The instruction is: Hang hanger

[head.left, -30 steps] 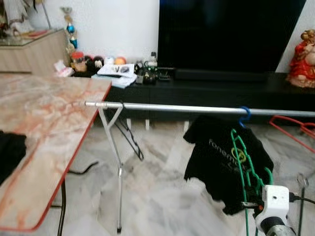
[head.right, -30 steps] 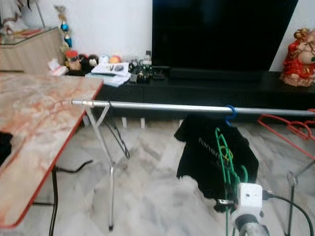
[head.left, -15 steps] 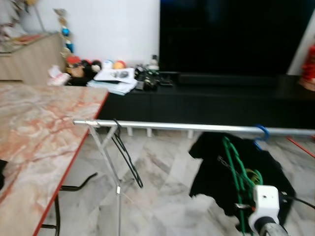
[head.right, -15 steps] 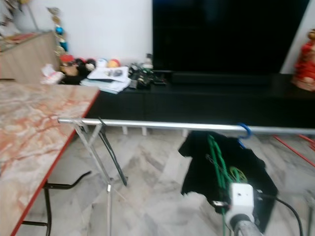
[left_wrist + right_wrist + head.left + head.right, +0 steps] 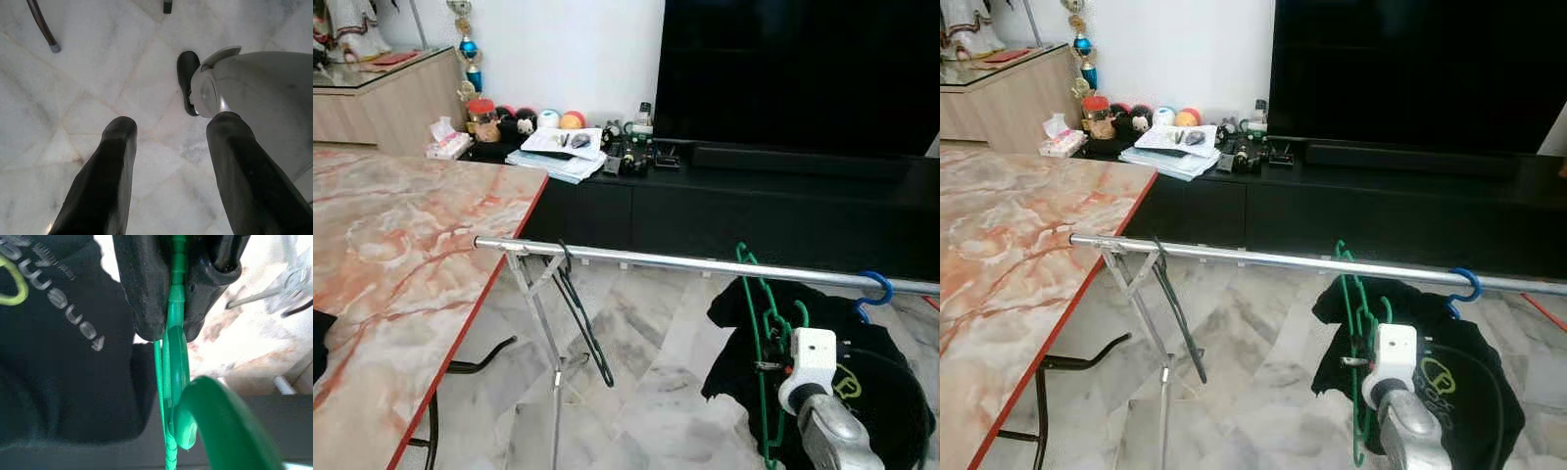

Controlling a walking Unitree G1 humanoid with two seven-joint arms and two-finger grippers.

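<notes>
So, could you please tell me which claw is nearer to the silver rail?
The right. The right claw is shut on the green hanger just below the silver rail; the left claw hangs down over the marble floor.

Left of my tool stands a marble table (image 5: 401, 245). Beyond it, a dark television (image 5: 803, 69) sits on a black cabinet (image 5: 754, 196), with papers (image 5: 558, 157) and small ornaments (image 5: 524, 119) further left.
</notes>
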